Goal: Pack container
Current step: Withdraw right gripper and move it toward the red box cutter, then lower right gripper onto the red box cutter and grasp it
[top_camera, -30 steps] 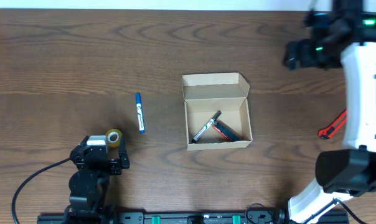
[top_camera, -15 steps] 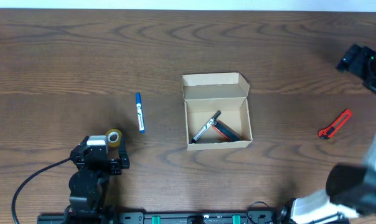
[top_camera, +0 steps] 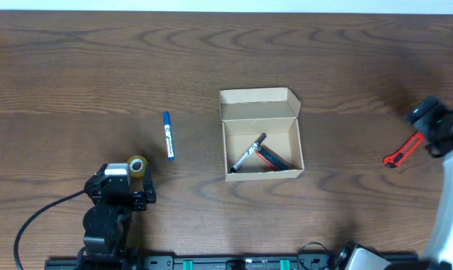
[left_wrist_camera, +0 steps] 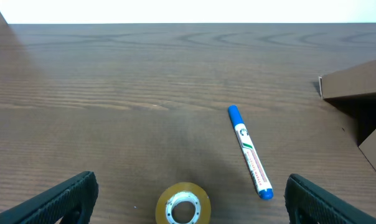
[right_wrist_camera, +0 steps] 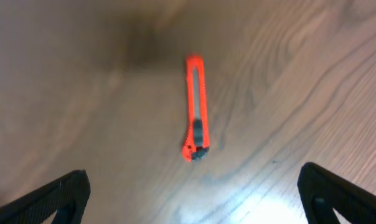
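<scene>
The container (top_camera: 261,136) is an open tan cardboard box at the table's middle, its flap lid folded back on the far side. A black marker (top_camera: 249,154) and a red one (top_camera: 271,158) lie inside it. My left gripper (top_camera: 126,174) rests open at the near left, with a yellow tape roll (left_wrist_camera: 183,204) on the table below and beyond its raised fingers (left_wrist_camera: 63,198), untouched. A blue marker (left_wrist_camera: 249,151) lies just beyond. My right gripper (top_camera: 429,127) hovers open above an orange utility knife (right_wrist_camera: 197,118) at the right; its fingers (right_wrist_camera: 343,194) stand wide and apart from the knife.
The box's corner (left_wrist_camera: 356,84) shows at the right edge of the left wrist view. A black cable (top_camera: 39,217) runs from the left arm's wrist. The arms' mounting rail (top_camera: 234,262) lines the near edge.
The right arm has swung from the far right corner toward the near side and now sits over the orange knife. The left arm, tape roll, markers and box have not moved.
</scene>
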